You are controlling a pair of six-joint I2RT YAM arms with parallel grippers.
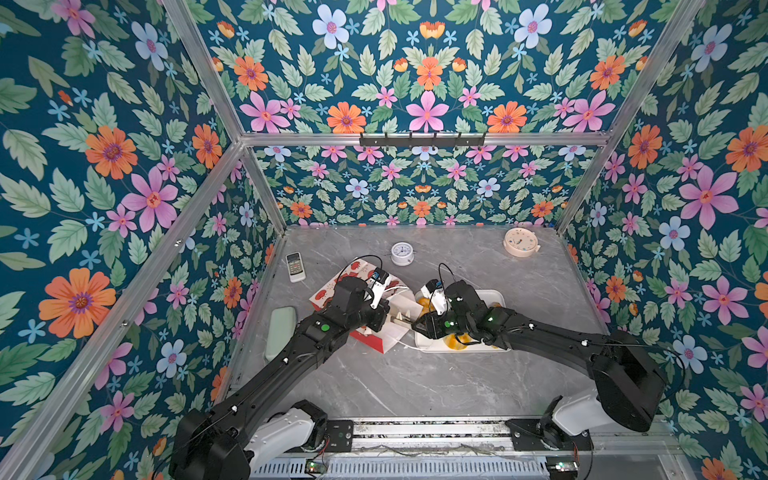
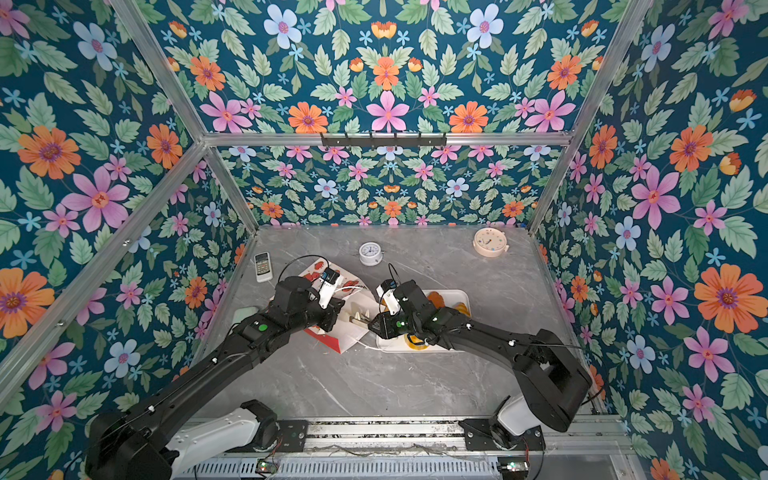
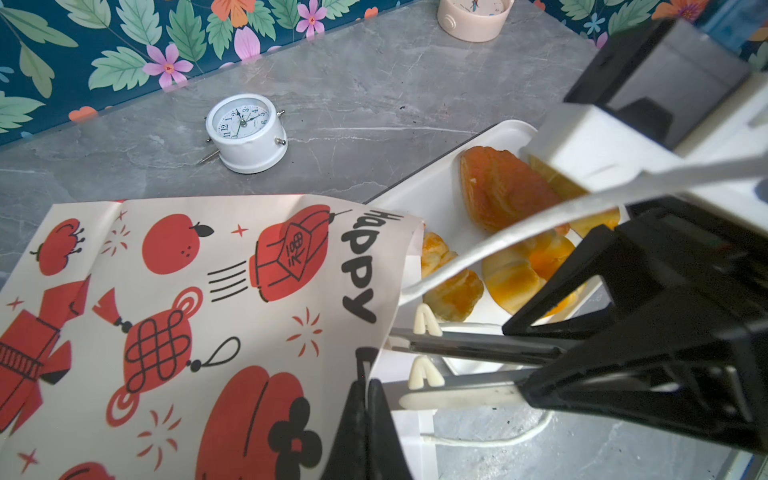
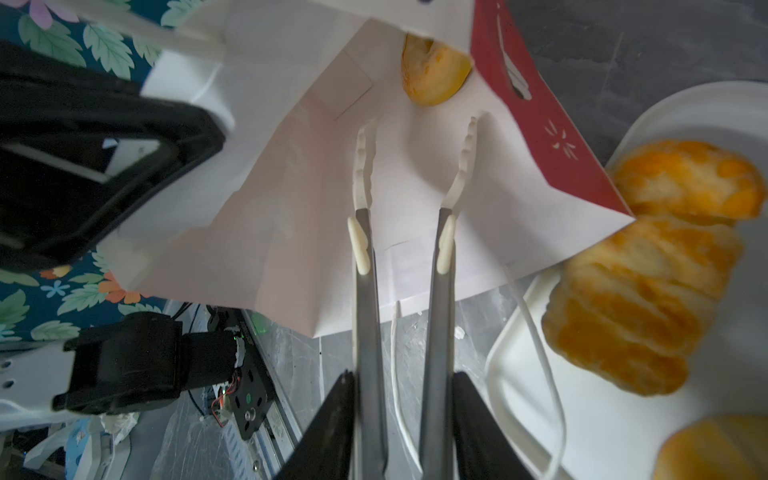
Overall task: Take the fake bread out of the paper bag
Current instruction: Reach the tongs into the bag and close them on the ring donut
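Inside the white-lined paper bag, one golden-yellow fake bread; left tool pinching its rim, right tool clamping spread tongs.

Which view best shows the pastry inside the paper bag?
Right wrist view: it looks into the paper bag at the yellow pastry. Left wrist shows only the bag's printed outside; both top views hide the pastry.

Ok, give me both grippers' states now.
Left gripper: shut on the paper bag rim.
Right gripper: part open, holding the tongs, whose tips are apart and empty.
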